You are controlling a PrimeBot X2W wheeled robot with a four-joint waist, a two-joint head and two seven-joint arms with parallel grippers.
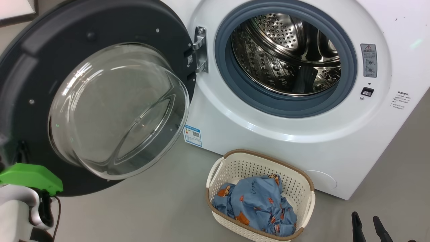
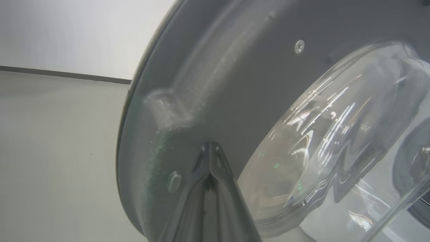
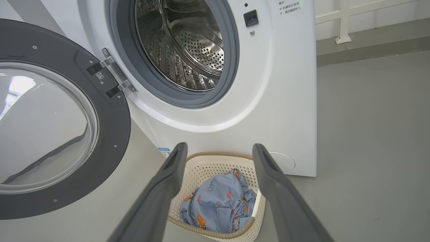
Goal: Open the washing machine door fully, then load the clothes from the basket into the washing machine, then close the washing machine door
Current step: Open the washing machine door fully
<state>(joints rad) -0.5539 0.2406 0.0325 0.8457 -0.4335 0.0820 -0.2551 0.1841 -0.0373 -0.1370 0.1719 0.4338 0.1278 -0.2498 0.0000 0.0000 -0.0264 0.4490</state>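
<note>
On the floor [image 1: 151,208] before the washer [image 1: 302,134], the basket [image 1: 302,188] holds the clothes [image 1: 255,205]. Its door [image 1: 43,60] hangs wide open at the left. Noted: right gripper [image 3: 220,149] released, spread wide, empty, aimed at the clothes, apart from them. Noted: left gripper [image 2: 210,146] clenched, empty, set at the door's inner rim beside the glass; contact unclear.

Door [image 1: 111,107] wide open, clothes [image 1: 255,205] in basket [image 1: 297,188]

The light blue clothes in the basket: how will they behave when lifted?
The light blue printed fabric clothes lie crumpled in soft folds, so they will probably flop and dangle. They form a small heap, so likely light. The cream perforated plastic basket might shift with them.
</note>
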